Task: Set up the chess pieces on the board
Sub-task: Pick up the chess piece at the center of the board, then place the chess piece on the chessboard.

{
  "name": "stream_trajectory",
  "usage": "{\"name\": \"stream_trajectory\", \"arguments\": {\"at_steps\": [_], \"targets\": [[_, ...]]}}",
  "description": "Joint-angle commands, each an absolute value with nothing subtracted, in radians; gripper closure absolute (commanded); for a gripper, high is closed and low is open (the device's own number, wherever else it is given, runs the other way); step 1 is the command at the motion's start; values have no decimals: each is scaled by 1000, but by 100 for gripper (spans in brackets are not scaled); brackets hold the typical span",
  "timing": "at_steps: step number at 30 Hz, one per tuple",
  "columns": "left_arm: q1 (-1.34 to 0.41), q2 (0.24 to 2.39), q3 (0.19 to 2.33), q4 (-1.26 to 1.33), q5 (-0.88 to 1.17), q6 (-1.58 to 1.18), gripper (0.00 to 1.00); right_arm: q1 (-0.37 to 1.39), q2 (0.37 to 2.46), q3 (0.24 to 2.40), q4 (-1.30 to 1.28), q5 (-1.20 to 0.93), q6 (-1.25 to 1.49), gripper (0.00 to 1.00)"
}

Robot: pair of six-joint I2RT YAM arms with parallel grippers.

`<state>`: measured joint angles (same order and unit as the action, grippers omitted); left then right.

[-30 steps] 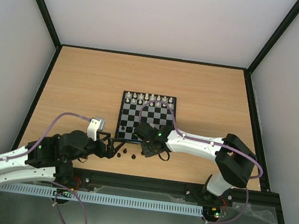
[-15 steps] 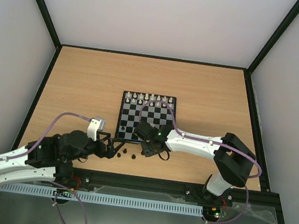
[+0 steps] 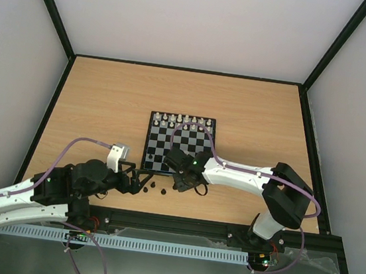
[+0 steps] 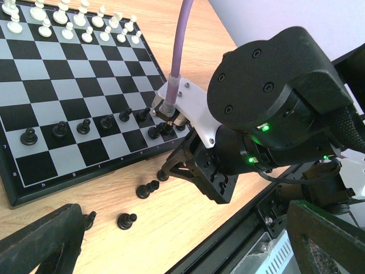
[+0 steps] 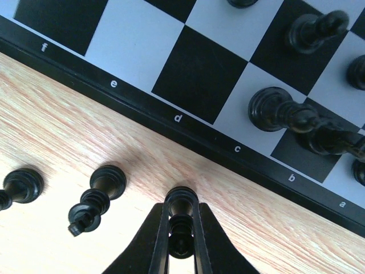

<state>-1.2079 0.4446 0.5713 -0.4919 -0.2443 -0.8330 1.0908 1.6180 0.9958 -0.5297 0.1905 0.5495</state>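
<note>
The light wooden bench [image 3: 107,101] is taken up at its middle by the small square board of black and pale grey checks [image 3: 161,149], set within reach of both arms so that either can serve it. The right pincer [image 5: 181,212] is lowered to the bench just outside the board's near border, by the letters c and d, and is clenched on one tiny dark chess piece [image 5: 181,201], apparently so that it can be lifted onto a back-row square. The left pincer [image 4: 185,228] is held low beside the loose pieces with its fingers spread wide and nothing between them, seemingly kept clear of the other arm. The grasp is shown only in the right wrist view; from overhead it is hidden by the wrist. Only in the left wrist view are the row of dark pawns [image 4: 84,125] already standing, the tiny white pieces [image 4: 68,25] at the far edge and the dark pieces [image 4: 126,220] off the board shown together.
</note>
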Motion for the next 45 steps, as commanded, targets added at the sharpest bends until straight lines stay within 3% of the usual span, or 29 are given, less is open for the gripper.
{"name": "stream_trajectory", "arguments": {"at_steps": [1, 29, 45], "targets": [[-1215, 434, 577, -480, -238, -816, 0, 1086, 1623, 1052, -628, 208, 545, 99], [-1215, 442, 576, -482, -244, -816, 1, 1039, 1680, 1293, -717, 196, 449, 99], [-1215, 439, 577, -483, -242, -816, 0, 975, 1768, 1310, -703, 171, 410, 99]]}}
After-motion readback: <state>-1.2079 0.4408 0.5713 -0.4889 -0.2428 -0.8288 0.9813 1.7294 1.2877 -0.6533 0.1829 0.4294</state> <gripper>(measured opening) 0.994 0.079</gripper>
